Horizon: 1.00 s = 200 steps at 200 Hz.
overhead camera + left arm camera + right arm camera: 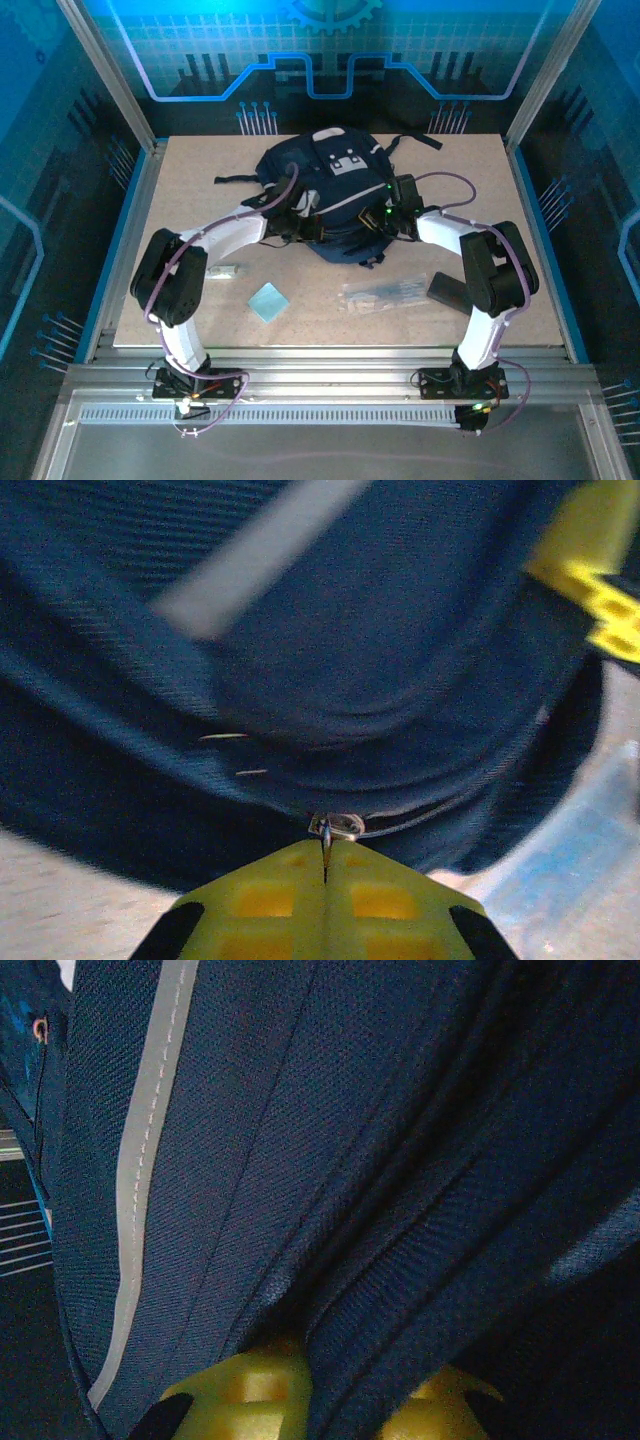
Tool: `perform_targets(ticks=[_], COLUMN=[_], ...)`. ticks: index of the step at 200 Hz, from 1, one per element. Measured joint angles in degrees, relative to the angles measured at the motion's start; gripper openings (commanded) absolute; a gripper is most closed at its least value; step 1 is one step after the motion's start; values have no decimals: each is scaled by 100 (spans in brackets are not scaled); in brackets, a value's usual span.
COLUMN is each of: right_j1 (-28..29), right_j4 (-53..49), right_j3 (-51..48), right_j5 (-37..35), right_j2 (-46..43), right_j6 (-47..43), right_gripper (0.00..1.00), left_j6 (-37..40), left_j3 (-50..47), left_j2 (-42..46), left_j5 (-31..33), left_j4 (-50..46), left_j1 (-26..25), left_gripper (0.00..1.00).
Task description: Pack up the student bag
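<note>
Low in the top view, a small white object [225,270], a light blue square [268,300], a clear packet [385,292] and a flat black case [447,290] lie in a row on the table [190,210]. Above them, at frame centre, sits the student bag [330,190]. The left pincer [325,852] is clamped tight on a metal zipper pull [337,826] at the bag's edge. The right pincer [350,1385] is closed on a fold of the bag's navy fabric (grey stripe at left).
</note>
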<state>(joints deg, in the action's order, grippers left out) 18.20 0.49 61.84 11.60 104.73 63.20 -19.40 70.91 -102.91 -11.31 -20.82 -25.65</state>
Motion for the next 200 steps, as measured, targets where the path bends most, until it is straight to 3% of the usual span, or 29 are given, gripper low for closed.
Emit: perform_targets(ticks=[31,55,117,157,182,189,200], right_j1=[9,17,17,81,205,229,245], right_j4=[44,46,-313,-402,-455,-496,-623], right_j3=[31,72,315,437,643,697,772], right_j5=[120,170,24,-33,-72,-76,-114], right_j2=[81,107,149,155,160,160,160], right_j6=[-87,-216,-868,-1080,-1167,-1191,-1252], right_gripper=[0,0,0,0,0,0,2], left_j6=[280,385,804,946,905,876,833], left_j3=[-20,13,649,1040,1207,1222,1222], left_j2=[-2,-59,-684,-1075,-1091,-1088,-1071], left_j5=[107,271,1982,2212,2229,2247,2347], left_j4=[-31,24,378,433,286,269,225], left_j1=[533,616,710,964,1075,1117,1202], left_gripper=[0,0,0,0,20,32,59])
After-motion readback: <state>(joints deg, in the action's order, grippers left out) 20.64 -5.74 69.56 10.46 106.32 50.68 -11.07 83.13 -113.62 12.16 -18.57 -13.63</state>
